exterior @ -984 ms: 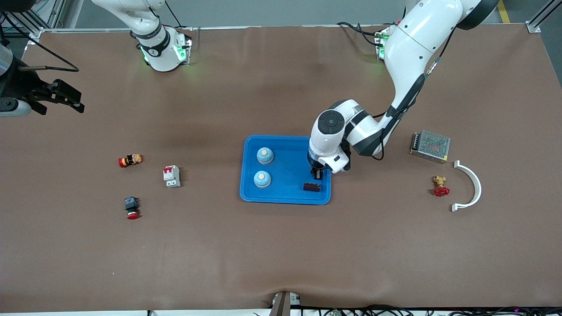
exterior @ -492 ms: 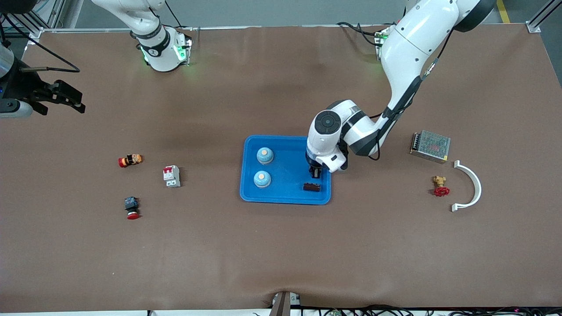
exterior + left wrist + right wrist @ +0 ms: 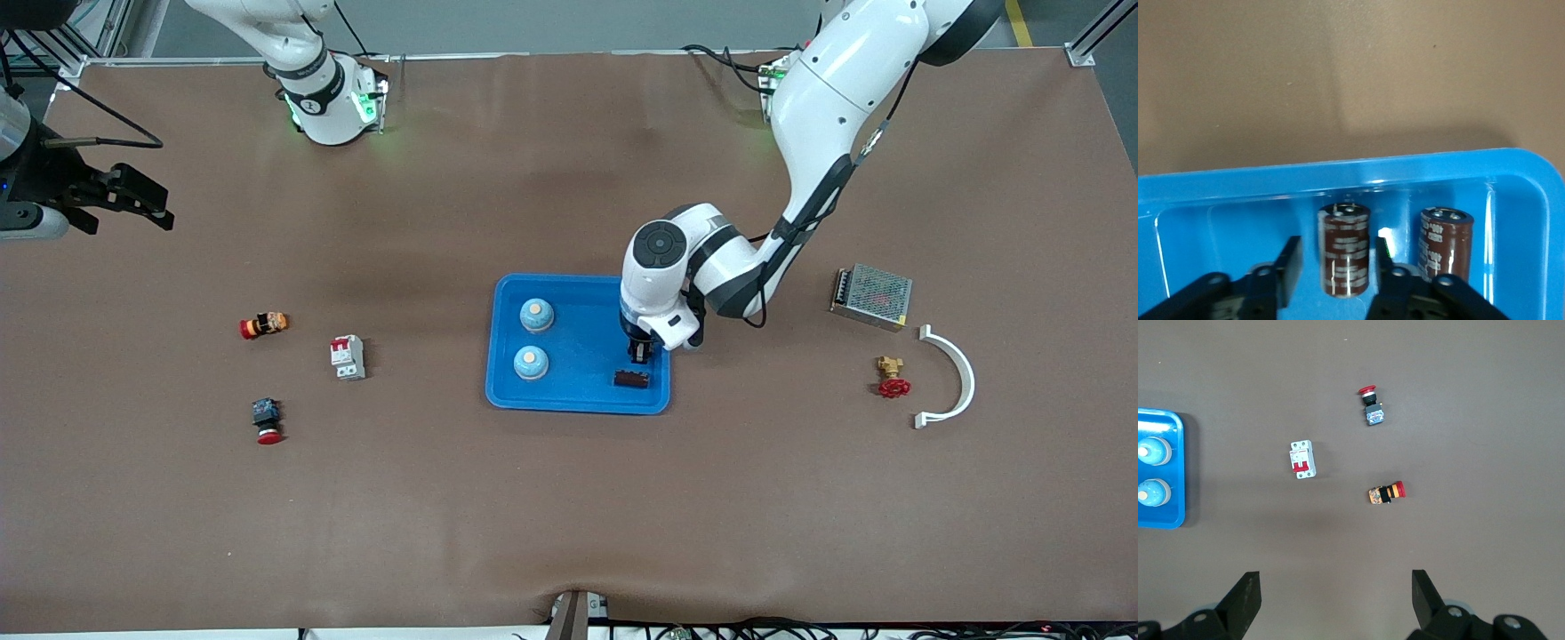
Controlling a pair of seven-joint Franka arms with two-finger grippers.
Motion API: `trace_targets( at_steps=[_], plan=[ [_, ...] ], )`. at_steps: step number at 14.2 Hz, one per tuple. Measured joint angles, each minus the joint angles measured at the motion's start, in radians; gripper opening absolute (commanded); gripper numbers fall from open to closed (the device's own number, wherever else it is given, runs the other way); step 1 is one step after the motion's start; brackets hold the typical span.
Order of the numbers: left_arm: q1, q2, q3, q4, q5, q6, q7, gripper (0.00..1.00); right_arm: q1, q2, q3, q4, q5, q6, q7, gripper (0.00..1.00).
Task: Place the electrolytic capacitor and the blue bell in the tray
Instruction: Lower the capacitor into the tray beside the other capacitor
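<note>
The left gripper (image 3: pixel 640 353) hung over the tray (image 3: pixel 578 396) near the centre of the front view, its fingers spread wide around one capacitor (image 3: pixel 1345 249) without touching it, it seemed. A second capacitor (image 3: pixel 1445 242) lay beside it. Two bells (image 3: pixel 536 313) sat in the tray. The right gripper (image 3: pixel 124 196) waited open at the upper left over the counter (image 3: pixel 569 516).

Even, bright overhead light falls on the brown table (image 3: pixel 569 498), with soft faint shadows beside the small parts. White glare streaks the glossy blue tray (image 3: pixel 1511 173) rim and the capacitor (image 3: pixel 1345 257) in the left wrist view, where edges look slightly soft. Green lamps glow at both arm bases.
</note>
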State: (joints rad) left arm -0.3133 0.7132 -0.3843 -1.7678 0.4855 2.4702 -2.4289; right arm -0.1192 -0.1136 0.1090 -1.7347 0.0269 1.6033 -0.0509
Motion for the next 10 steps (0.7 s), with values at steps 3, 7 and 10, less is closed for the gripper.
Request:
trace_targets(
  at_steps=[3,7,10],
  plan=[
    [0.000,0.000,0.000,0.007,0.000,-0.001,0.000,1.00,0.000,0.000,0.000,0.000,0.000,0.000,0.000,1.00],
    [0.000,-0.002,0.000,0.017,0.000,-0.037,-0.005,1.00,0.000,0.001,0.000,0.000,0.000,0.000,0.000,1.00],
    [0.000,-0.014,-0.004,0.031,0.000,-0.085,-0.008,1.00,0.000,0.001,0.000,0.001,0.000,0.000,0.000,1.00]
  ],
)
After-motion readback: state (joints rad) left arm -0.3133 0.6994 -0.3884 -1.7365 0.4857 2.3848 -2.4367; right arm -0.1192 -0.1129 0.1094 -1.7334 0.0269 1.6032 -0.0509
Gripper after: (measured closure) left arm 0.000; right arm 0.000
